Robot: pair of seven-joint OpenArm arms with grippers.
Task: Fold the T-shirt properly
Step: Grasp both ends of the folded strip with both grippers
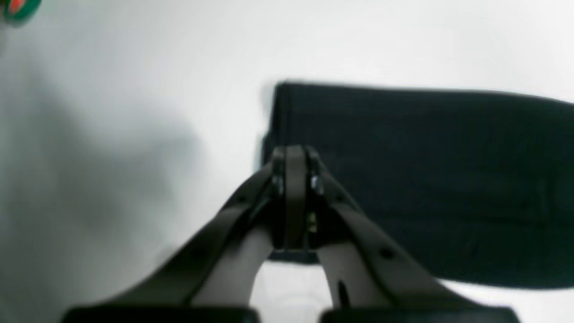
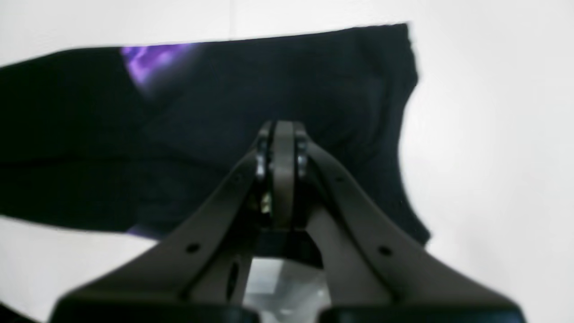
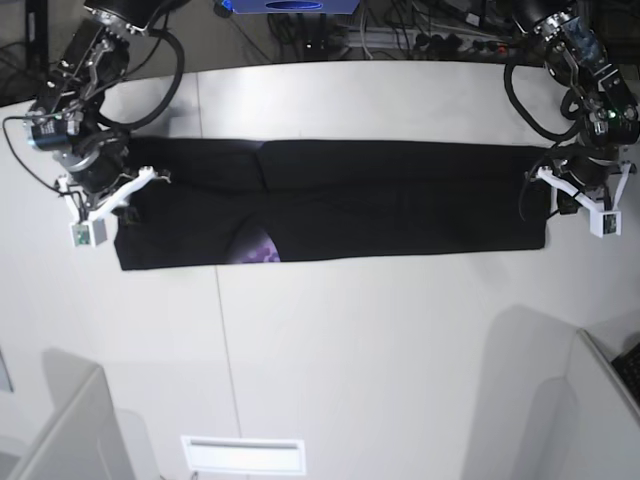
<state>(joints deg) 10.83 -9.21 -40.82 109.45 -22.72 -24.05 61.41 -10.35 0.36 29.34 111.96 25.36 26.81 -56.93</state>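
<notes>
The T-shirt [image 3: 400, 200] lies folded into a long black strip across the white table [image 3: 380, 350], with a bit of purple print [image 3: 262, 250] showing at its near edge. My left gripper [image 3: 568, 195] is at the strip's right end in the base view. In the left wrist view its tips [image 1: 293, 154] are pressed together over the T-shirt's [image 1: 426, 179] corner. My right gripper [image 3: 118, 188] is at the strip's left end. Seen from the right wrist, it [image 2: 280, 130] is shut above the black cloth [image 2: 314, 89], near a purple patch [image 2: 152, 63]. No cloth shows between either pair of fingers.
Cables [image 3: 440, 35] and a blue object [image 3: 295, 5] sit behind the table's far edge. White box-like panels stand at the near left [image 3: 75, 430] and near right [image 3: 600, 410]. A white slotted plate [image 3: 243, 455] lies at the front. A red-green thing [image 1: 18, 6] shows in the left wrist view.
</notes>
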